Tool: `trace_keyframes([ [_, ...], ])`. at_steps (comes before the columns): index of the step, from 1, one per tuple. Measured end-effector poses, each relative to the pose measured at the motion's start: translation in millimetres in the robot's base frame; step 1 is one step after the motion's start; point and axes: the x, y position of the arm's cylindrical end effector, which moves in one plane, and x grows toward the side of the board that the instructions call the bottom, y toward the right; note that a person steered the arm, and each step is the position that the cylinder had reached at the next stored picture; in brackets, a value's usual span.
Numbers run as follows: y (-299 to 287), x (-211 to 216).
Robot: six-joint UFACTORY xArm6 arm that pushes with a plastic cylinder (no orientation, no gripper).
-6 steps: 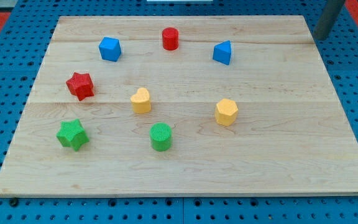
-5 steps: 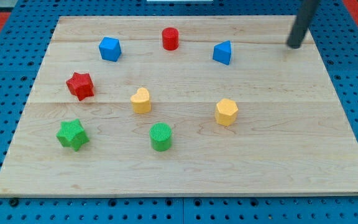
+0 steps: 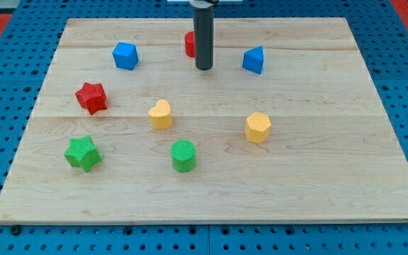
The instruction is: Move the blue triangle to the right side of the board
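Note:
The blue triangle (image 3: 253, 60) sits on the wooden board (image 3: 310, 170) near the view's top, right of centre. My tip (image 3: 204, 68) rests on the board to the triangle's left, a short gap away, not touching it. The rod partly hides the red cylinder (image 3: 189, 44), which stands just behind it to the left.
A blue cube-like block (image 3: 125, 55) is at the top left. A red star (image 3: 91, 97) and a green star (image 3: 82, 153) are on the left. A yellow heart (image 3: 160, 114), a green cylinder (image 3: 183, 156) and a yellow hexagon (image 3: 258, 127) lie in the middle.
My tip has swept from the board's top right edge leftward, past the blue triangle, to a spot beside the red cylinder. No block has moved.

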Motion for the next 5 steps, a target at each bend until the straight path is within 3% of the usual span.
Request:
trace_keyframes([
  [2,56.4,-9.8],
  [3,124.1,19.5],
  [4,101.5,5.9],
  [5,107.9,-43.4],
])
